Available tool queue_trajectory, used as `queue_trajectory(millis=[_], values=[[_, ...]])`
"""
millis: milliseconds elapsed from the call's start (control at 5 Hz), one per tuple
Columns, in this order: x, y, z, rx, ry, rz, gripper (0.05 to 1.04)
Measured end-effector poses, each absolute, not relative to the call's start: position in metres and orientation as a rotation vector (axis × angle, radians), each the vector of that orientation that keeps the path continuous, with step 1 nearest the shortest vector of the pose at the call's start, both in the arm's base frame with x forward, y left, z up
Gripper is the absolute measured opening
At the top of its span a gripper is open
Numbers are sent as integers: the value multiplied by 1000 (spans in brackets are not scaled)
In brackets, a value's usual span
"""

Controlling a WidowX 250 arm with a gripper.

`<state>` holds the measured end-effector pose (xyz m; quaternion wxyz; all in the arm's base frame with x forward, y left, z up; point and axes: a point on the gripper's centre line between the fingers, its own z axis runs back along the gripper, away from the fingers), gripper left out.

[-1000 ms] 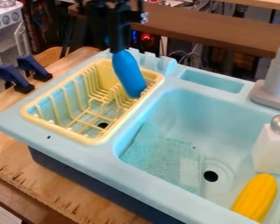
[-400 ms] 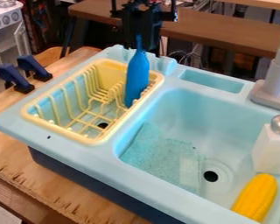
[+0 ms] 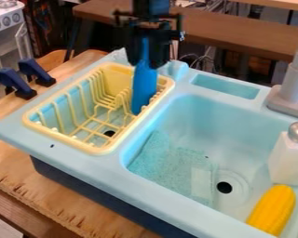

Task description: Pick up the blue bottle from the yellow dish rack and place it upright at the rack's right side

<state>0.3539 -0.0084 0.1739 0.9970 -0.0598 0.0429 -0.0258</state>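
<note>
The black gripper (image 3: 147, 65) is at the upper part of the blue bottle (image 3: 144, 90), but I cannot tell whether it is open or closed on it. The bottle is upright, with its lower end in the yellow dish rack (image 3: 71, 139), at the side near the sink basin (image 3: 182, 109). In this basin lie a cloth (image 3: 164, 160) and yellow corn (image 3: 272, 209), just beside a white shaker (image 3: 288, 160).

Behind the sink stands a long brown bench (image 3: 239, 35), with pale cables (image 3: 202, 62) hanging in the dim space under it. Over on the left I see a white toy stove (image 3: 5, 21) with dark knobs, and wooden boards (image 3: 27, 172) below the sink's edge.
</note>
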Motion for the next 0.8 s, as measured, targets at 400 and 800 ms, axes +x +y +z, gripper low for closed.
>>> queue_trajectory(millis=[400,800], values=[[333,-15,211,-153,-110,-92,1009],[325,-39,259,-45,-241,-195,1003]])
